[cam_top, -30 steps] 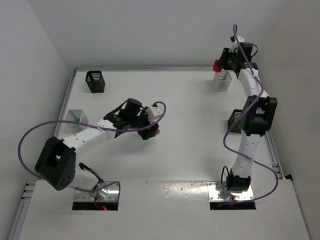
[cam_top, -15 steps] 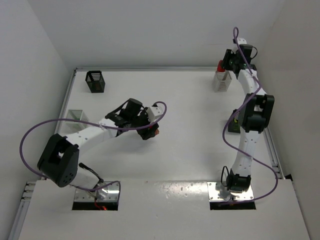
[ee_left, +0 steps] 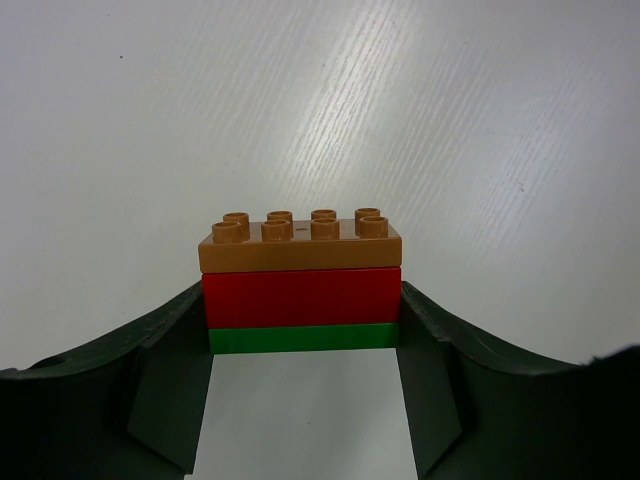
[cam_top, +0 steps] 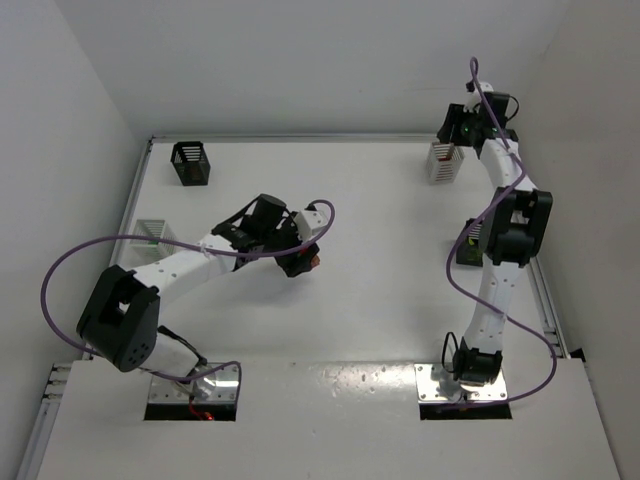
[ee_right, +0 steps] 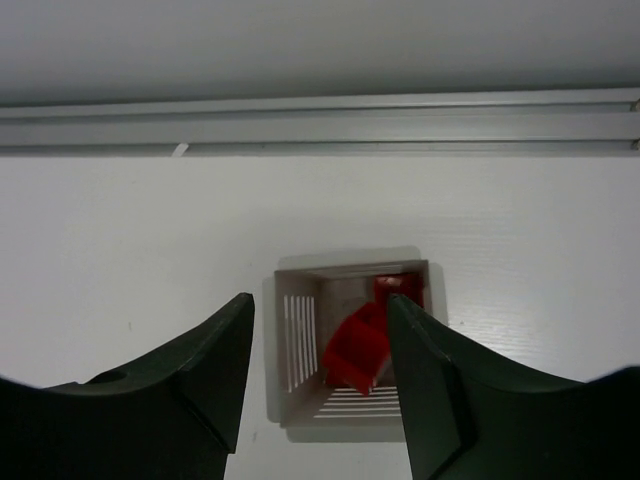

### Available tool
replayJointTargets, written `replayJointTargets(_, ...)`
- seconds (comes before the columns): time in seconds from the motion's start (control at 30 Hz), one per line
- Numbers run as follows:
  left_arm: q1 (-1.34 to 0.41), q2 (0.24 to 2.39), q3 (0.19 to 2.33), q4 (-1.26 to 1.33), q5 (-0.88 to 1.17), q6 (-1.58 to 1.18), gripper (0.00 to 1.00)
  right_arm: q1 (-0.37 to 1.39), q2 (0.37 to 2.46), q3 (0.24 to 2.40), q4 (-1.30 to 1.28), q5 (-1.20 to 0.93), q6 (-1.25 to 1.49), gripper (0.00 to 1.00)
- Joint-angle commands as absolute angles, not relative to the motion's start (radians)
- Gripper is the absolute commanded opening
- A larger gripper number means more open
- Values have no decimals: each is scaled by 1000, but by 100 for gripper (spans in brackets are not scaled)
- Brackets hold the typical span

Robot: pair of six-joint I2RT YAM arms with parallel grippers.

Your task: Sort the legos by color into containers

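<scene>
Lego stack [ee_left: 300, 270], brown over red over green, is clenched between the left fingers [ee_left: 165, 350], well nearer and left of the white basket [ee_right: 298, 340]. Right fingers [ee_right: 190, 380] gape above it; its red bricks [ee_right: 355, 355] are partly hidden.

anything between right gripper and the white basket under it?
Nothing. Right wrist view: the right gripper hangs open above the white basket, sightline clear down to the red legos inside.
</scene>
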State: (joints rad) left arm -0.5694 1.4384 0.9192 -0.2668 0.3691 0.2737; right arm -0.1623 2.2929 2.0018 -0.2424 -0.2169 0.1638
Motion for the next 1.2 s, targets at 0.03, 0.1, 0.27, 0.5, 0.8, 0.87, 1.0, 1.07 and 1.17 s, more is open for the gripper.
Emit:
replayJointTargets(0.03,-560,1424,953,-242,374,253,24,-164,2134,1984,-264,-345,152,55)
replayJointTargets(0.1,-551,1414,953,-242,403,230,24,-164,2077,1935,-284,-524,175,52)
replayJointTargets(0.27,-551,1404,953,-223,452,186,24,-105,1953,1660,-356,-1113,308,52)
replayJointTargets(0.5,-541,1394,997,-222,474,141,24,40,1888,1273,-181,-1226,543,50)
replayJointTargets(0.8,-541,1405,1008,-202,483,132,24,175,1931,1253,-140,-1285,735,57)
replayJointTargets(0.87,-541,1405,1008,-202,483,132,24,201,1942,1265,-140,-1285,735,58)
replayJointTargets(1.0,-541,1405,1008,-202,483,132,24,235,1968,1285,-164,-1261,735,60)
replayJointTargets(1.07,-541,1405,1008,-202,483,132,24,268,1996,1296,-173,-1238,735,60)
replayJointTargets(1.17,-541,1405,1008,-202,483,132,24,291,2005,1316,-183,-1217,735,60)
